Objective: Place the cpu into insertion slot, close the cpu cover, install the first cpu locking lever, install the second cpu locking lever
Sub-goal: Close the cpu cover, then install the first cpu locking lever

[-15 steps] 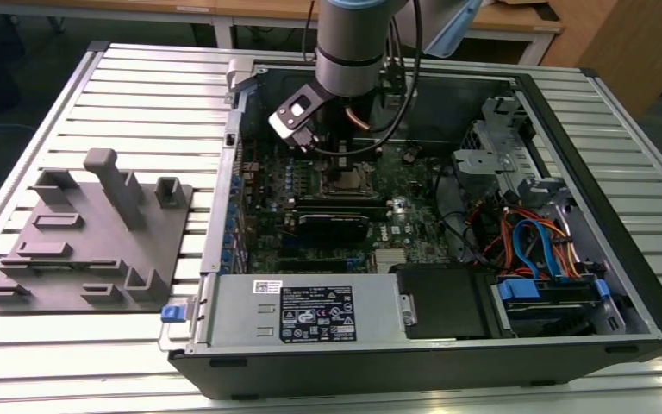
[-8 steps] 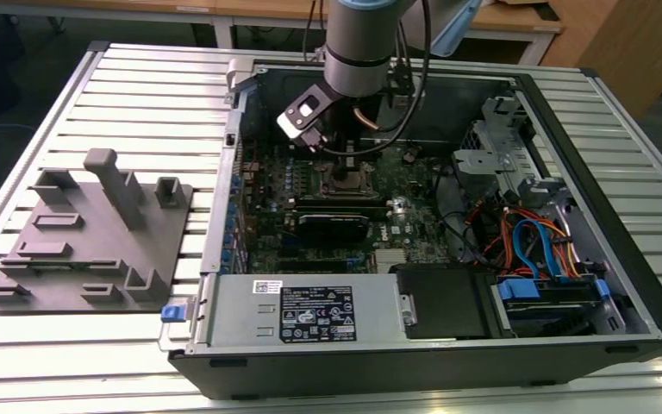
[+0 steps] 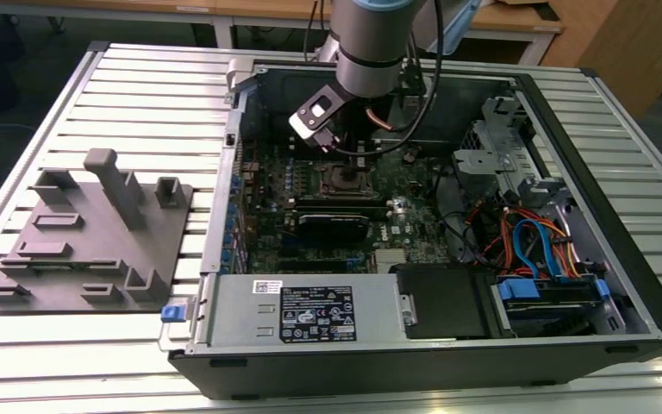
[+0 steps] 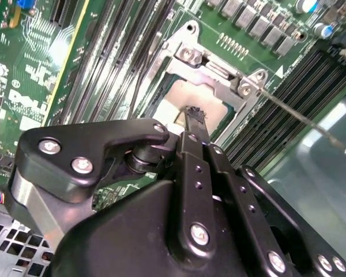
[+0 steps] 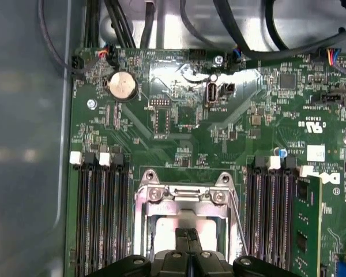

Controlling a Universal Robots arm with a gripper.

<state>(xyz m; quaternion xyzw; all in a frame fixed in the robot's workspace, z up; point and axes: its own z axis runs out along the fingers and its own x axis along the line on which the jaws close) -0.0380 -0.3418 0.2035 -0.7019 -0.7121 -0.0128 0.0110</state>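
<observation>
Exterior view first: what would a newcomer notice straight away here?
The open black computer tower case lying on its side on the slatted metal table, with the grey robot arm reaching into it. In both wrist views its black hand, fingers together, is right over the dull silver square chip framed by the thin silvery metal cover.

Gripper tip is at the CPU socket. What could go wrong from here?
1. The shut gripper sits over the cpu inside the cpu cover; an off-centre push might scratch or shift it.
2. The thin locking lever stands free beside the memory slots and might snag.
3. Cables hang by the arm and could catch.
</observation>
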